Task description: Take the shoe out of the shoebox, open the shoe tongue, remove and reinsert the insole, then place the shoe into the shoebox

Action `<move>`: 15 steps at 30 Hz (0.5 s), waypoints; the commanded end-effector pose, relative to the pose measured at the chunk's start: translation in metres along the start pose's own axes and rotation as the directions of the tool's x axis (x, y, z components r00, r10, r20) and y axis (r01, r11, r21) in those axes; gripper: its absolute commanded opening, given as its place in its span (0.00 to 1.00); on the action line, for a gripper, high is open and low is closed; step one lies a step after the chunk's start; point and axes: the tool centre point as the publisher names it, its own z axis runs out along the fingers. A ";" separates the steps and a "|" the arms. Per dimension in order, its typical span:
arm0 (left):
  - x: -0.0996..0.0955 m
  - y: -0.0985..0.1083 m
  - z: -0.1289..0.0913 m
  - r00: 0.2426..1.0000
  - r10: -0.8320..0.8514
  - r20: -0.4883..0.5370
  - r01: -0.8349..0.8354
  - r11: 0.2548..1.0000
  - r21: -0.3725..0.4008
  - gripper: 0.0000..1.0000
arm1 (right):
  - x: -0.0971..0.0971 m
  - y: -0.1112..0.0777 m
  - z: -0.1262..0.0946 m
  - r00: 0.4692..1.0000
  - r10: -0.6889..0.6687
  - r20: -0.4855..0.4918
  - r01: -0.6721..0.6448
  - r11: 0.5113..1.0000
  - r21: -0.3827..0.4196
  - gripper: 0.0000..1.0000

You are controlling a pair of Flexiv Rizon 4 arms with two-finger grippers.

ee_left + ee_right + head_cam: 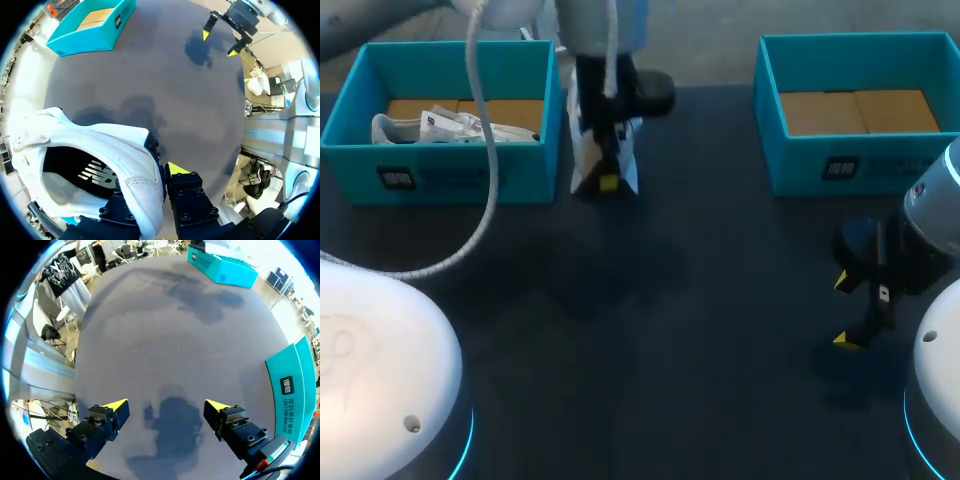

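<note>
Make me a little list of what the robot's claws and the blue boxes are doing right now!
Left claw: shut on the white shoe, beside the left shoebox
Right claw: open, holding nothing
Left shoebox: second white shoe lying inside
Right shoebox: only brown cardboard showing inside

We hold white shoe (100, 150) by collar rim in left gripper (159, 175), just beside teal shoebox (450, 175); second shoe (450, 128) lies inside.
</note>
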 end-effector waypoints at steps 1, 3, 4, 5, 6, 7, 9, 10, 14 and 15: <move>-0.016 0.017 -0.034 1.000 -0.001 0.004 0.001 1.000 0.012 0.00 | 0.001 -0.001 0.001 1.000 -0.001 0.003 0.001 1.000 -0.002 1.00; -0.026 0.024 -0.043 1.000 0.003 -0.001 -0.003 1.000 0.021 0.00 | 0.001 -0.001 0.001 1.000 -0.001 0.003 0.001 1.000 -0.002 1.00; -0.032 0.027 -0.048 1.000 0.018 -0.007 -0.018 1.000 0.024 0.00 | 0.001 -0.001 0.001 1.000 -0.001 0.003 0.001 1.000 -0.002 1.00; -0.038 0.031 -0.051 1.000 0.026 -0.013 -0.025 0.999 0.032 0.00 | 0.001 -0.001 0.001 1.000 -0.001 0.003 0.001 1.000 -0.002 1.00; -0.043 0.035 -0.055 0.999 0.031 -0.024 -0.030 0.999 0.034 0.00 | 0.001 -0.001 0.001 1.000 -0.001 0.003 0.001 1.000 -0.002 1.00; -0.048 0.039 -0.059 0.999 0.044 -0.027 -0.043 0.999 0.030 0.00 | 0.001 -0.001 0.001 1.000 -0.001 0.003 0.001 1.000 -0.002 1.00; -0.056 0.047 -0.065 0.997 0.065 -0.035 -0.065 0.998 0.018 0.00 | 0.001 -0.001 0.001 1.000 -0.001 0.003 0.001 1.000 -0.002 1.00; -0.059 0.051 -0.067 0.997 0.071 -0.033 -0.071 0.997 0.011 0.00 | 0.001 -0.001 0.001 1.000 -0.001 0.003 0.001 1.000 -0.002 1.00; -0.076 0.065 -0.075 0.995 0.091 -0.044 -0.092 0.996 -0.019 0.00 | 0.001 -0.001 0.001 1.000 -0.001 0.003 0.001 1.000 -0.002 1.00; -0.079 0.068 -0.076 0.994 0.104 -0.046 -0.105 0.994 -0.026 0.00 | 0.001 -0.001 0.001 1.000 -0.001 0.003 0.001 1.000 -0.002 1.00</move>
